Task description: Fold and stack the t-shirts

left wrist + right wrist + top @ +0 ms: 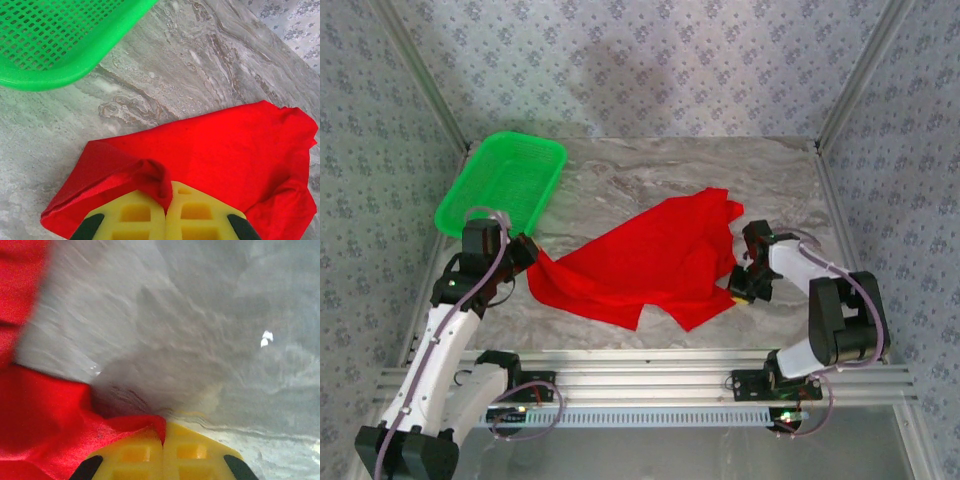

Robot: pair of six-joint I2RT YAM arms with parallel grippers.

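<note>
A bright red t-shirt [655, 260] lies crumpled across the middle of the marble table, plain side up. My left gripper [528, 262] is shut on its left corner; in the left wrist view a bunched fold of the t-shirt [165, 185] is pinched between the yellow pads [135, 215]. My right gripper [742, 283] is shut on the right edge of the shirt, low over the table. In the right wrist view a thin red t-shirt [75, 425] edge runs into the seam between the yellow pads [195, 450].
A green plastic basket [500, 185] stands at the back left, close behind the left arm, its rim [60, 75] in the left wrist view. Patterned walls enclose the table [650, 165] on three sides. An aluminium rail [650, 370] runs along the near edge.
</note>
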